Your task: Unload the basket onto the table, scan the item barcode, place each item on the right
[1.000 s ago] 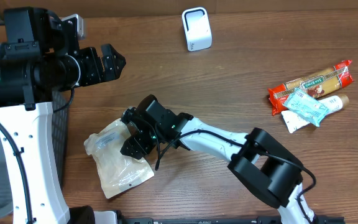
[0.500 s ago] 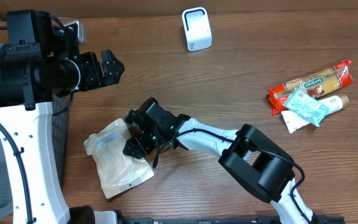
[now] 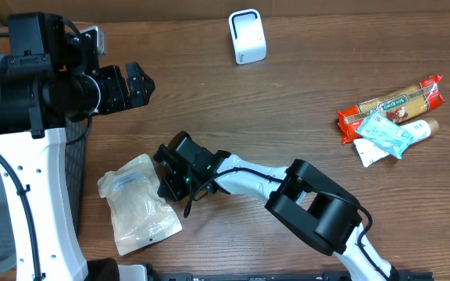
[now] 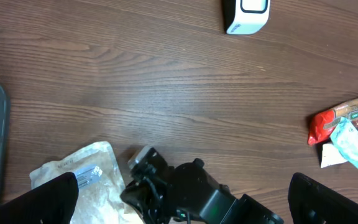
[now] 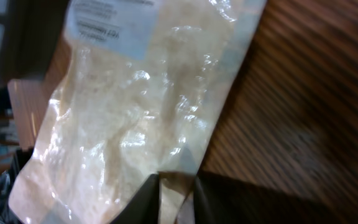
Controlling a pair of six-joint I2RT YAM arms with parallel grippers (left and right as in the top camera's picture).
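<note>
A clear plastic bag of pale grains [image 3: 135, 204] with a white label lies flat at the front left of the table. My right gripper [image 3: 167, 186] is at its right edge. In the right wrist view the bag [image 5: 135, 106] fills the left and middle of the frame and the gripper [image 5: 176, 198] has its two dark fingers pinched on a strip of the bag's edge. The white scanner [image 3: 247, 37] stands at the back centre, also in the left wrist view [image 4: 247, 14]. My left gripper [image 3: 135, 82] hangs open above the table's left side, holding nothing, with the bag [image 4: 73, 174] below it.
At the right lies a pile: a red pasta packet [image 3: 393, 101], a pale blue pouch [image 3: 385, 134] and a tube [image 3: 424, 129]. A dark mesh basket [image 3: 73, 168] stands at the left edge. The right arm [image 3: 264, 176] stretches across the front middle.
The right gripper has closed from wide open onto the bag's edge. The bag has slid left and toward the front. The left arm has hardly moved.
</note>
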